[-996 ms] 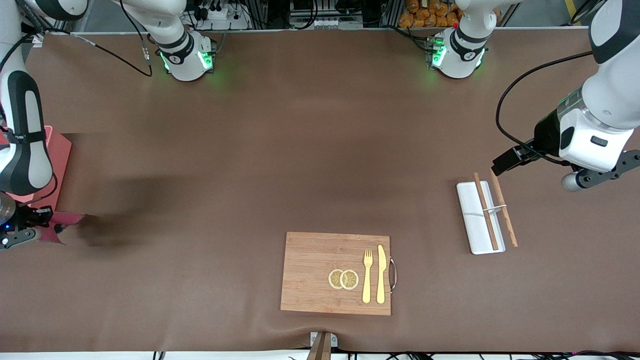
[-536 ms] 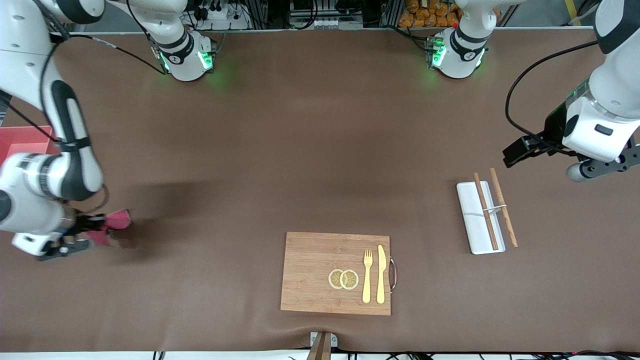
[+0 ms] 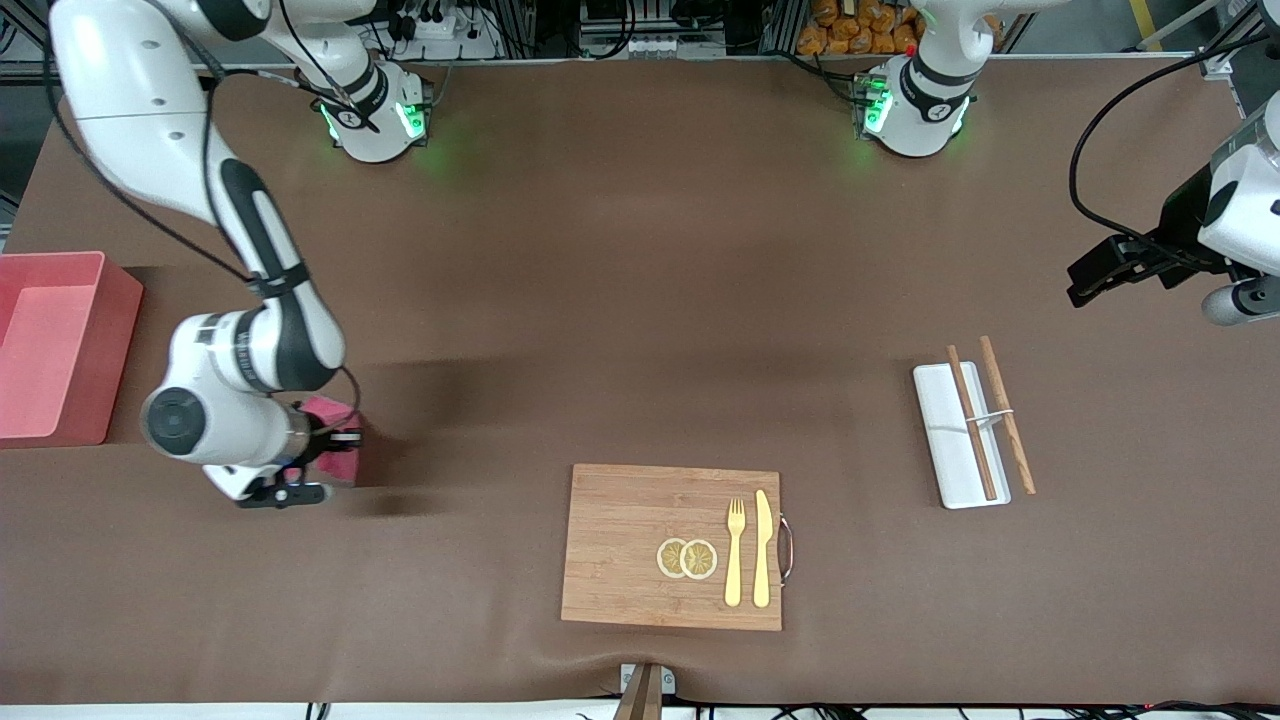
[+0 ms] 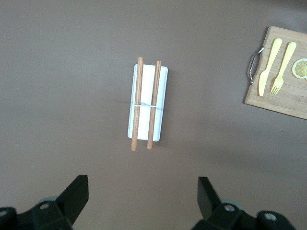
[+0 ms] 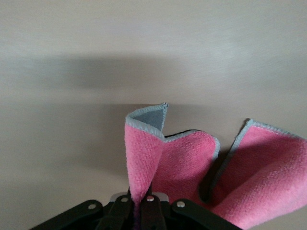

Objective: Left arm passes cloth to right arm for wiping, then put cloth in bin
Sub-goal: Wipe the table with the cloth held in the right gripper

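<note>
mostly bare brown table [image 3: 620, 300]

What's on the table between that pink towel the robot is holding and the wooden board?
Nothing: in the front view only bare brown table separates the cloth, clamped in the right hand, from the wooden board.

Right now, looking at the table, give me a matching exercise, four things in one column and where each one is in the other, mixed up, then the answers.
Things:
1. cloth
2. bin
3. fork
4. wooden sticks

Places:
A. lying across the white tray
B. on the cutting board, beside the knife
C. pinched in the right gripper
D. at the right arm's end of the table

Pairs: 1-C, 2-D, 3-B, 4-A

The left gripper is open and holds nothing; it hangs above the tray's end of the table.
</note>
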